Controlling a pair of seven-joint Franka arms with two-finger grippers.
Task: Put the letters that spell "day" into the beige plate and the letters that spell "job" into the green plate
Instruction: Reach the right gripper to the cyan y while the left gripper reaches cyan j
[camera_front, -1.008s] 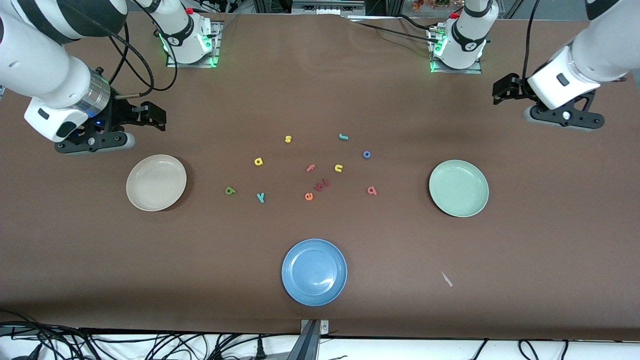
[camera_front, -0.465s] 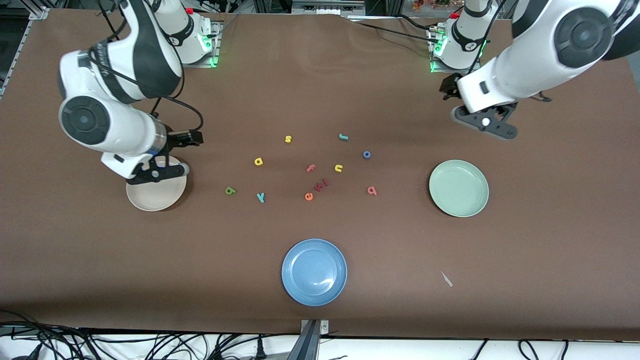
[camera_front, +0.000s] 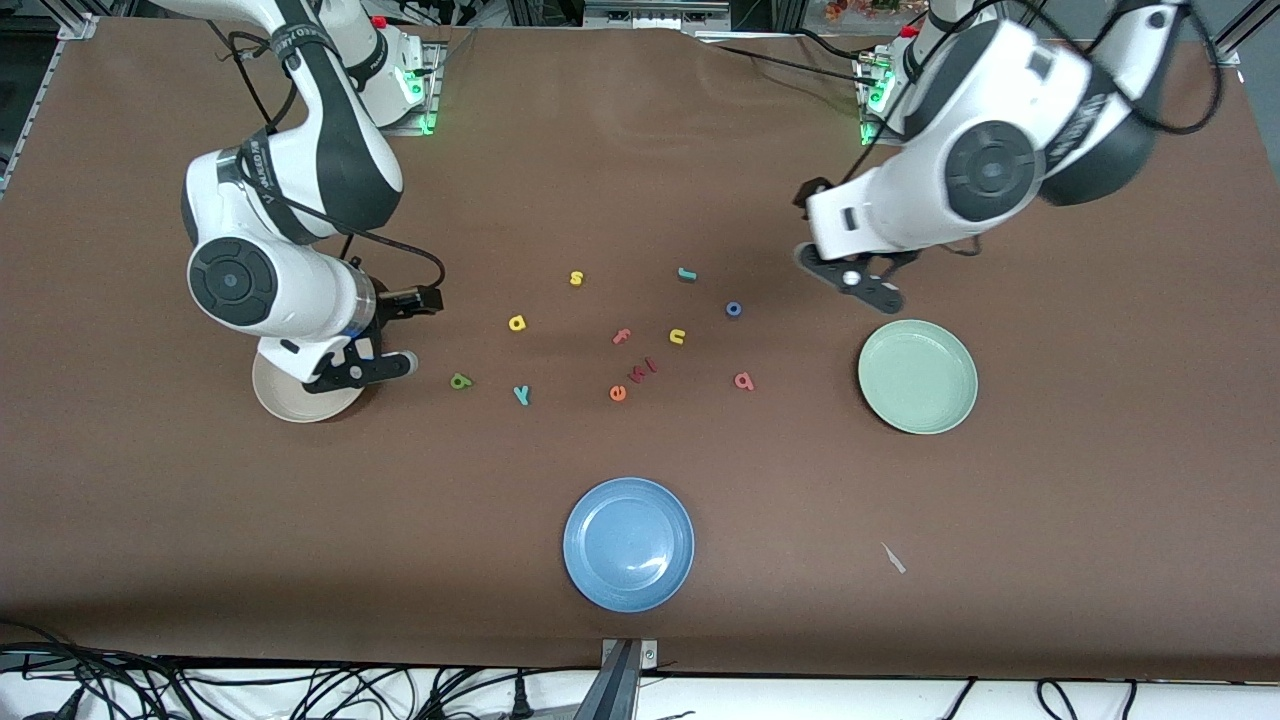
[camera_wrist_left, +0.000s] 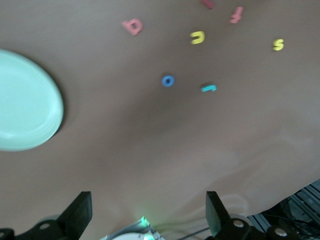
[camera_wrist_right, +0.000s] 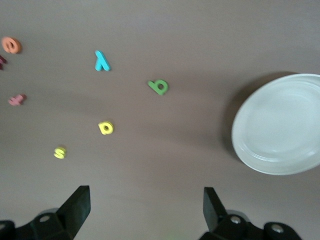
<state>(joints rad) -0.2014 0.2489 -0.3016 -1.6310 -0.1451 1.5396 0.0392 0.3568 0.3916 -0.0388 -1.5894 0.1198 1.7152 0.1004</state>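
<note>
Front view: round blue ring-shaped o, seemingly foam, lies flat.

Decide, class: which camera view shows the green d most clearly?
The right wrist view: the green d looks large, unobstructed, beside the beige plate. The front view shows it tiny; the left wrist view misses it.

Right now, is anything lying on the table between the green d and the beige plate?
No. In the front view, bare brown table separates the green d from the beige plate; the right wrist view shows the same.
</note>
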